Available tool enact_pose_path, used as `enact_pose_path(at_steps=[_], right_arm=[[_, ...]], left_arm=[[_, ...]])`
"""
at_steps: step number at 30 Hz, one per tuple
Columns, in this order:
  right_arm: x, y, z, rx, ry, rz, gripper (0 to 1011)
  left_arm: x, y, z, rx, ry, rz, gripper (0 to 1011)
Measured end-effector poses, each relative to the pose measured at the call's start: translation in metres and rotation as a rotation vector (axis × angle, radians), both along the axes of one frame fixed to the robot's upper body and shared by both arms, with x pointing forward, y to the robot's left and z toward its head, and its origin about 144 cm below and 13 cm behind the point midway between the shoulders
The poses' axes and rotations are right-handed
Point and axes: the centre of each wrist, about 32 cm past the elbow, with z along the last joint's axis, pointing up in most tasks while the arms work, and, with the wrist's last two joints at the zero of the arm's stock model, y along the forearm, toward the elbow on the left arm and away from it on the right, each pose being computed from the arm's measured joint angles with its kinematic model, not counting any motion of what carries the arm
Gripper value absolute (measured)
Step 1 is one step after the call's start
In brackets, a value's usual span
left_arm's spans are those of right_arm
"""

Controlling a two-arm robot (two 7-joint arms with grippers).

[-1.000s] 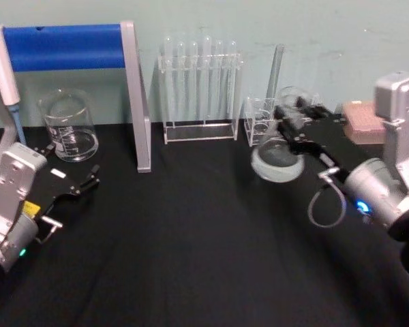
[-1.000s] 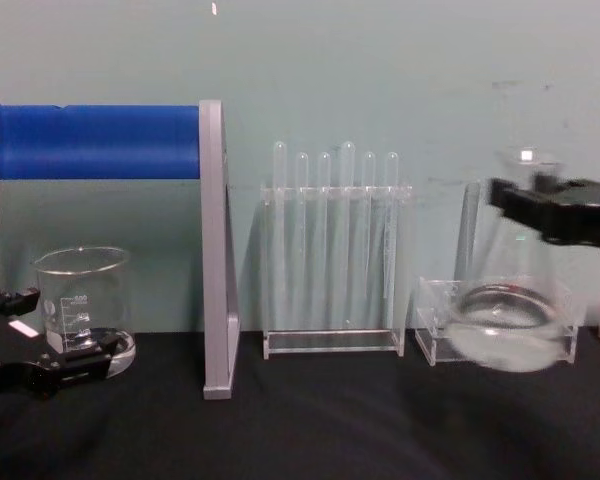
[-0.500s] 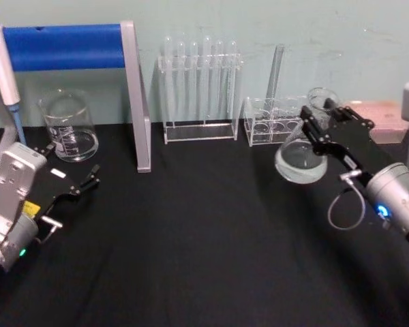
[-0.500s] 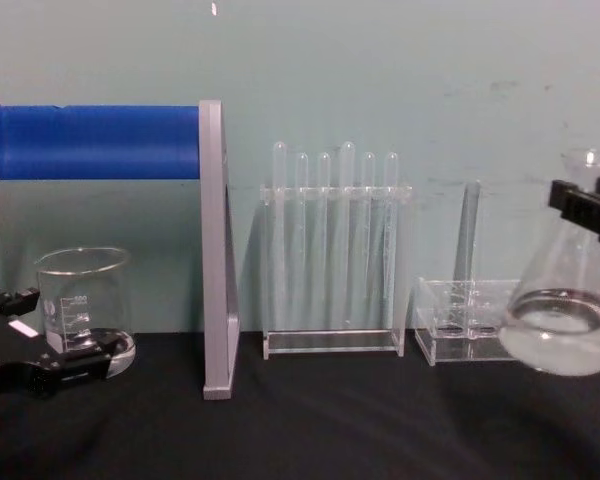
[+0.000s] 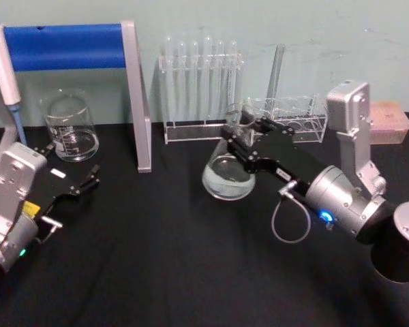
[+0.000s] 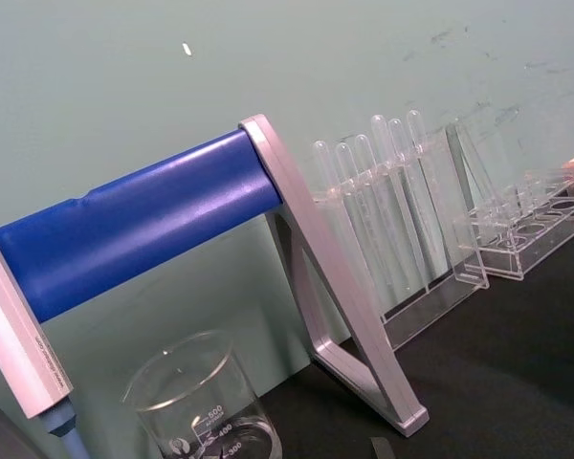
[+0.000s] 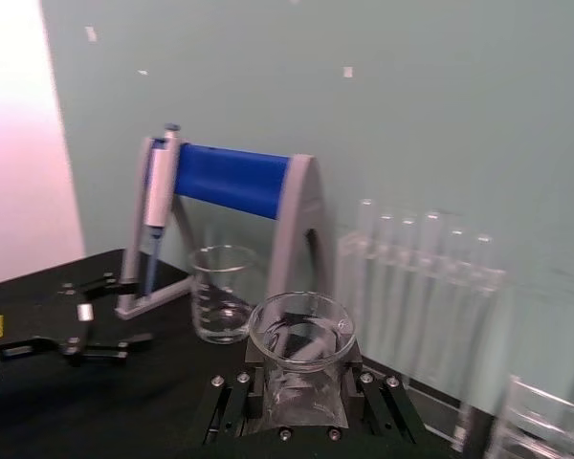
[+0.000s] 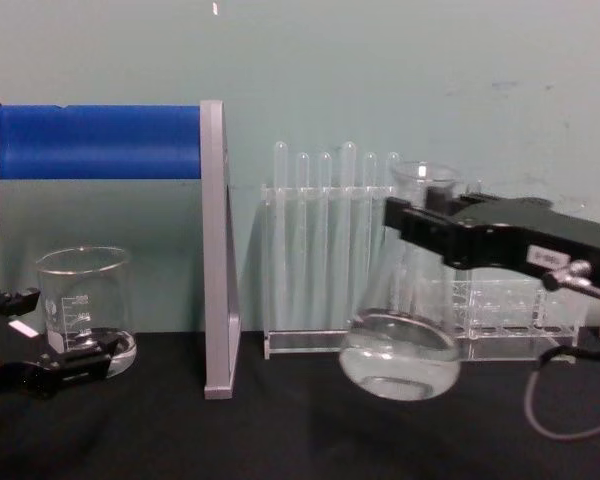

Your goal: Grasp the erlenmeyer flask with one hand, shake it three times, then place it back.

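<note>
Above table (image 5: 157,266), flask (image 5: 227,178) in right hand (image 5: 241,139)

A lab: test-tube rack (image 5: 200,88), beaker (image 5: 69,127), pipette stand (image 5: 63,46).

Right arm (image 5: 388,235) comes in from the lower right of the head view, its silver wrist (image 5: 337,197) glowing with a blue ring. The black right gripper (image 5: 240,138) stretches forward and across toward the middle, with its fingers (image 8: 405,222) clamped on the neck of the erlenmeyer flask (image 5: 228,178), which it holds at a tilt. Over on the other side, the left arm (image 5: 10,197) sits low at the left edge, and the left gripper (image 5: 85,181) points forward with its fingers spread apart.
</note>
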Motion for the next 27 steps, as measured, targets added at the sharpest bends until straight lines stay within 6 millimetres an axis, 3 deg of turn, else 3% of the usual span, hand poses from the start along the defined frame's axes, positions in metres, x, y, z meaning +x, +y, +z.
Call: enact_pose_path(at_steps=[12,27], right_arm=[[0.006,0.009,-0.002,0.004,0.003,0.077,456],[0.012,-0.003,-0.006,0.001,0.001,0.121,456]], left_arm=[[0.000,0.000,0.000,0.000,0.000,0.000,1001],[0.000,0.000,0.000,0.000,0.000,0.000,1001]])
